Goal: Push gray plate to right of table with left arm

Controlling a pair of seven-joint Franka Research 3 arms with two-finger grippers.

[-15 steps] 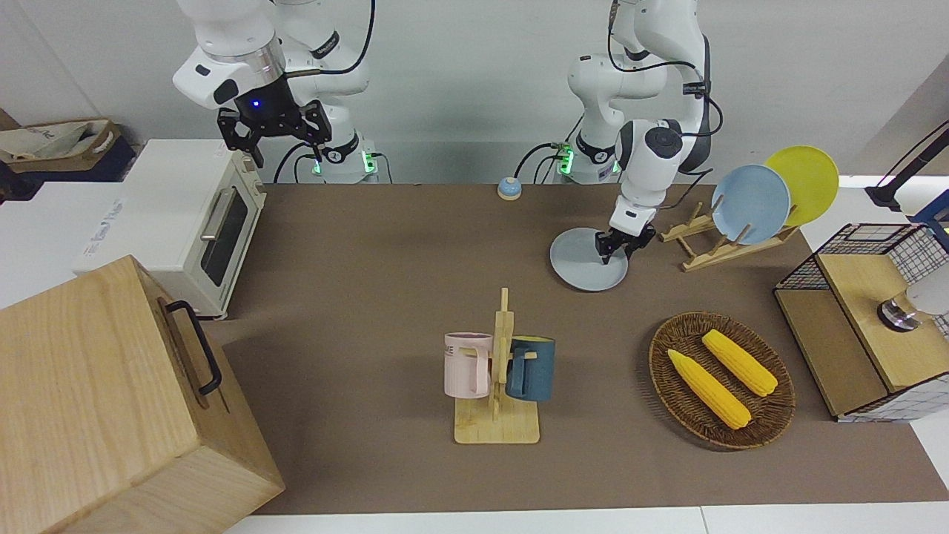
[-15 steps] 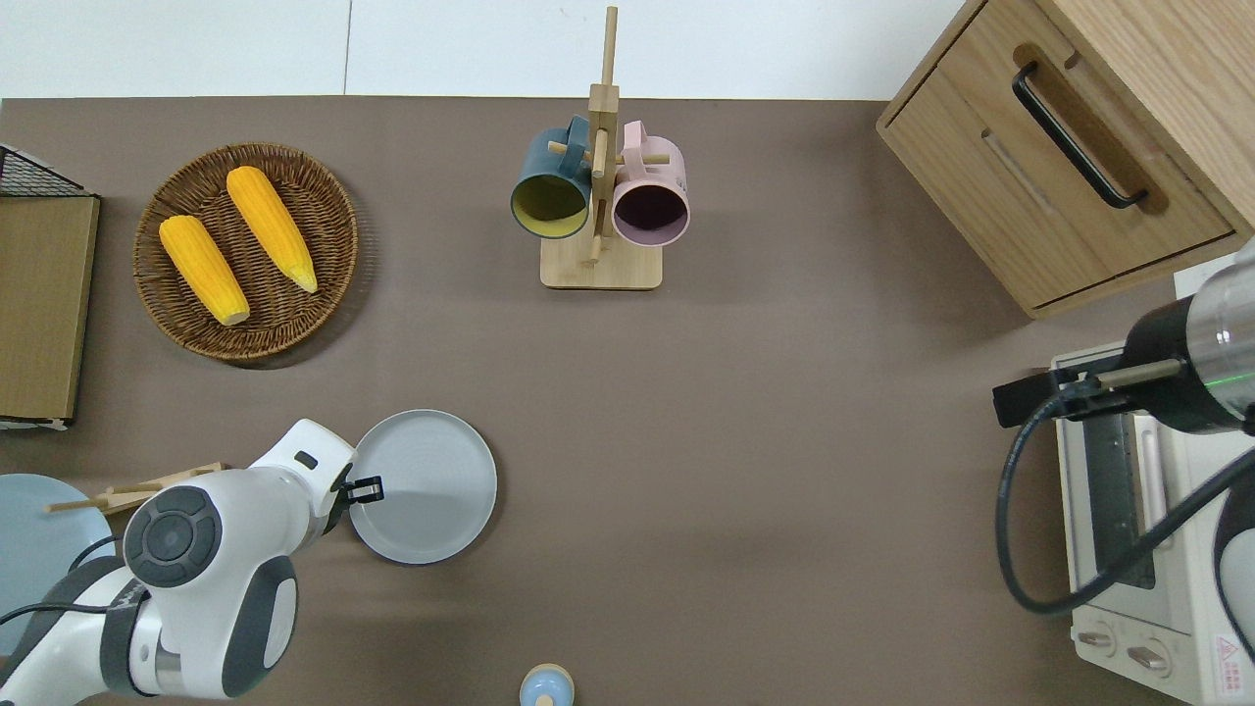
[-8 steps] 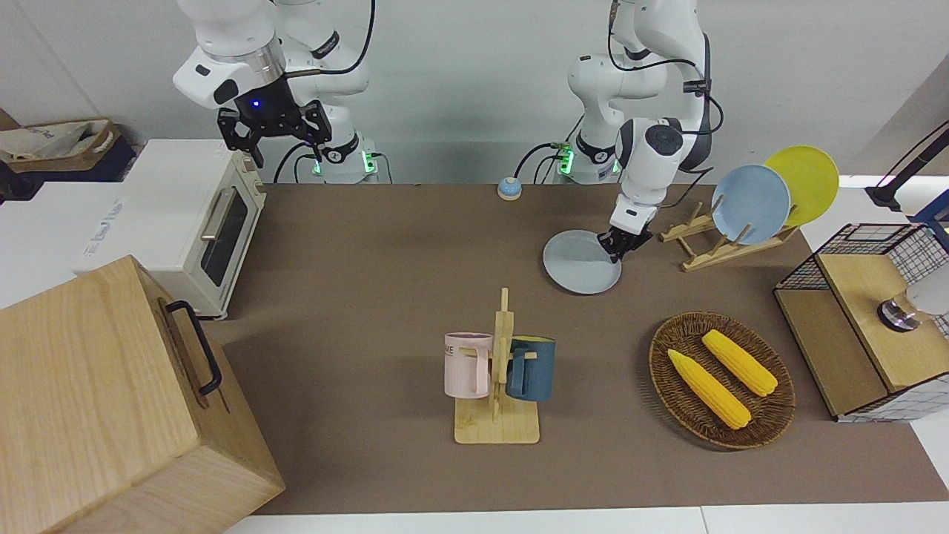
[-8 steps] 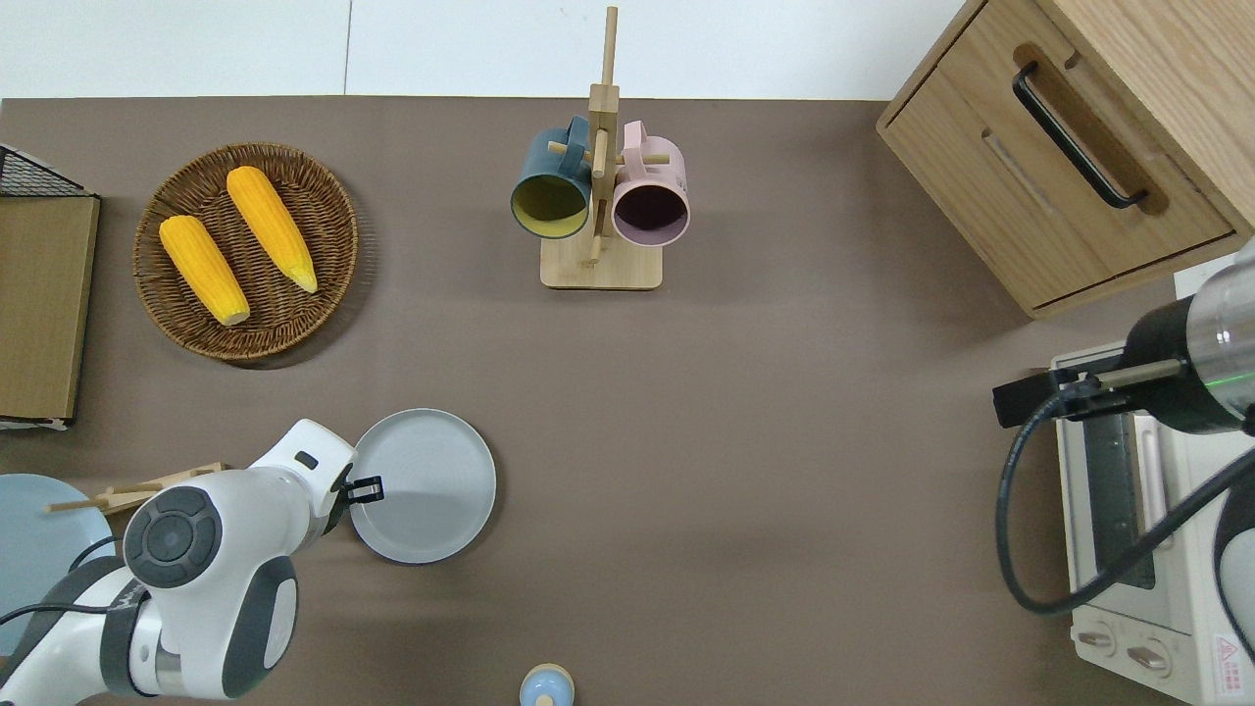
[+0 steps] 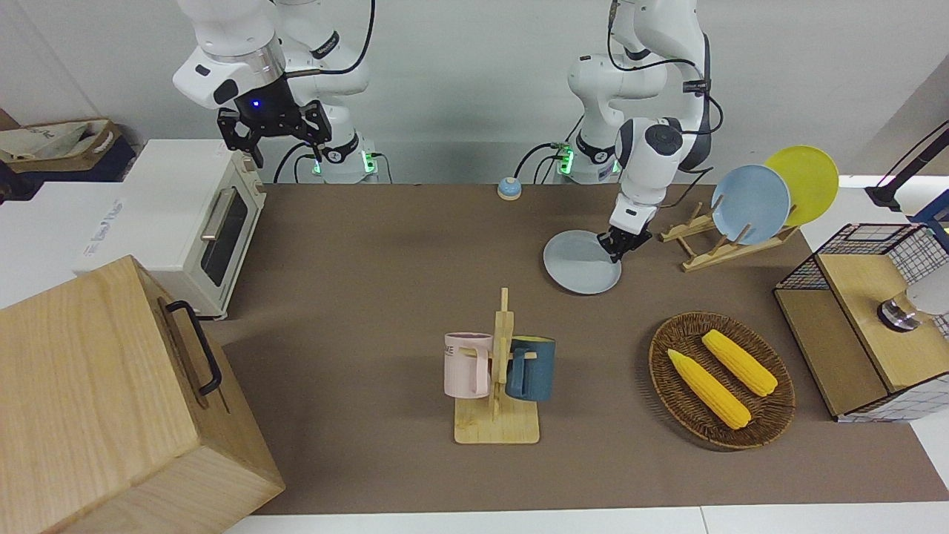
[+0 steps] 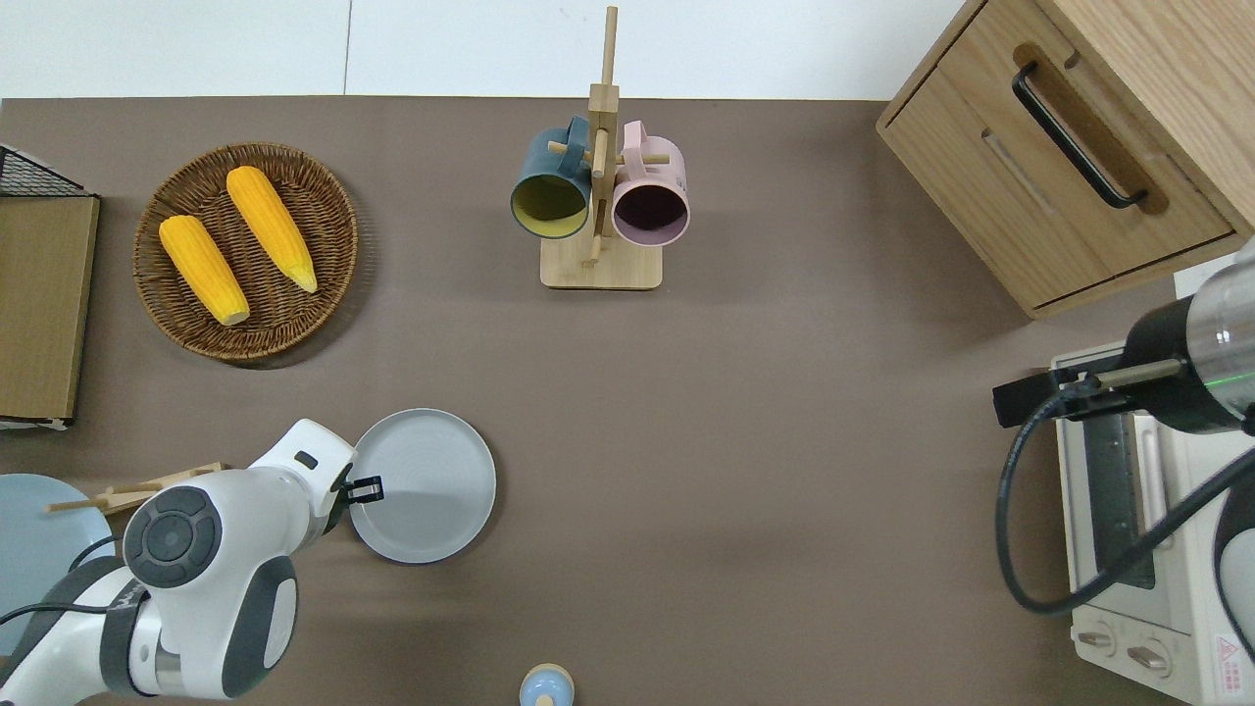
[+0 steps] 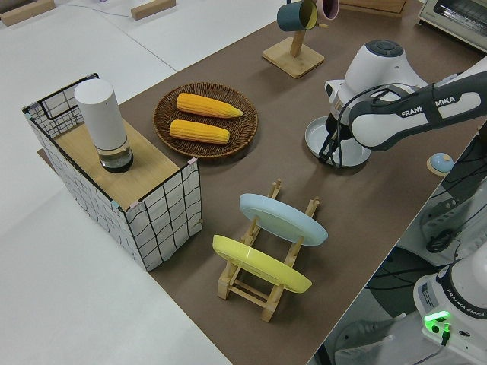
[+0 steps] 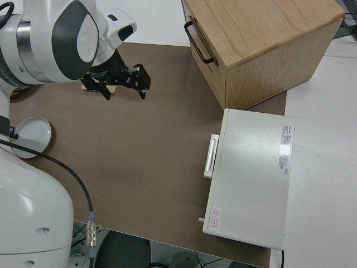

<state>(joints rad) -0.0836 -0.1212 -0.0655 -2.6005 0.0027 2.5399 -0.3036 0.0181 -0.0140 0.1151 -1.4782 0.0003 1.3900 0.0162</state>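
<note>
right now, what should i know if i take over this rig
Left hand: down at the gray plate's rim, on the edge toward the left arm's end of the table; its fingers are shut.
Right arm: parked, hand open.
Plate: flat on the table, nearer to the robots than the corn basket and beside the plate rack, well toward the left arm's end.
Done: hand is placed against the plate.
Left: nearly the whole push across the table to the right arm's end, where the toaster oven and wooden cabinet stand.
</note>
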